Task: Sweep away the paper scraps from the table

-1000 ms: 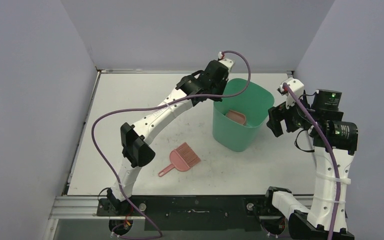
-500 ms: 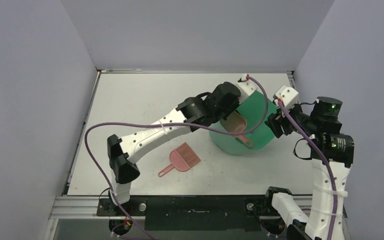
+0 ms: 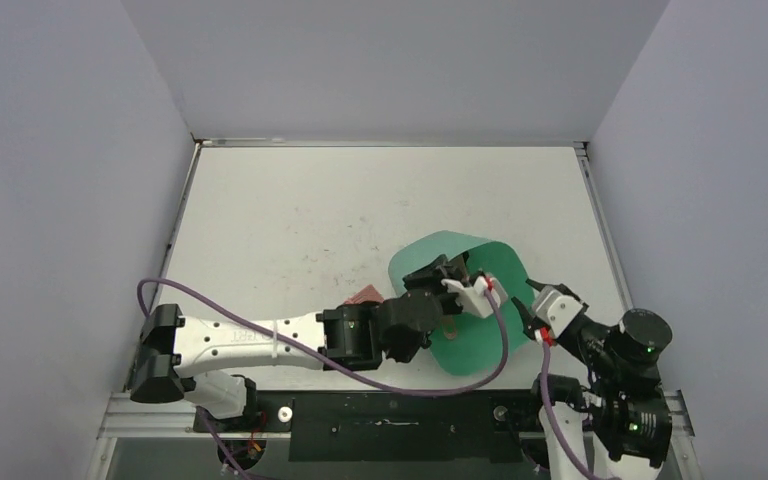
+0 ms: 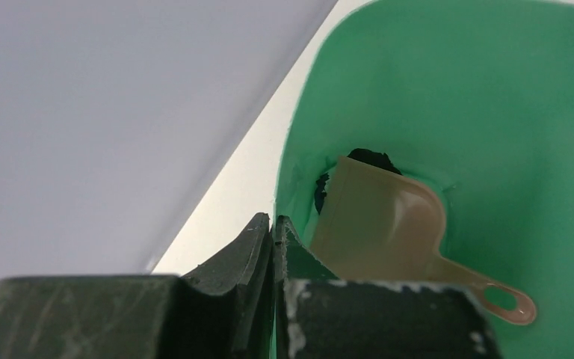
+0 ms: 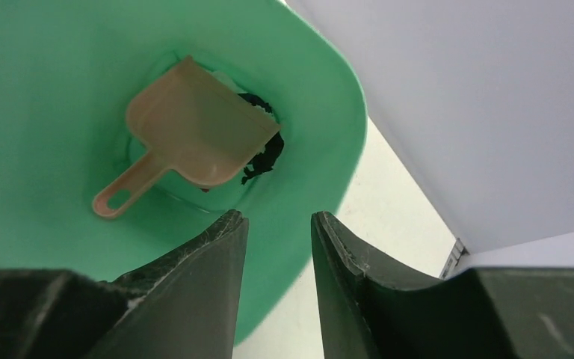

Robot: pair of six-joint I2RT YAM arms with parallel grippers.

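**STATUS: BIN AT NEAR RIGHT OF COUNTER, BOTH PINCERS AT ITS RIM**

**Layout.** The green bin (image 3: 435, 255) sits tilted over the near right part of the white counter (image 3: 290, 220). The overhead view does not show whether its base rests on the surface. The left arm (image 3: 250, 340) lies low along the near edge and reaches to the bin's left side. The right arm (image 3: 610, 350) is folded at the near right corner and meets the bin's right side. A pink brush (image 3: 365, 296) lies on the counter just left of the bin, mostly hidden behind the left arm.

**Left pincer.** The left pincer (image 4: 272, 221) is closed, with its fingers pressed together on the bin's rim. A strip of green wall shows between them.

**Right pincer.** The right pincer (image 5: 278, 221) has a narrow gap between its fingers. The bin's rim and a patch of counter show through this gap. The fingers are not clamped on the wall.

**Contents.** Both wrist cameras look into the bin. A dustpan (image 5: 194, 127) lies at the bottom, handle outward. The visible paper scraps (image 5: 265, 153) are dark bits and one pale bit. They lie at the bottom, partly under the dustpan.
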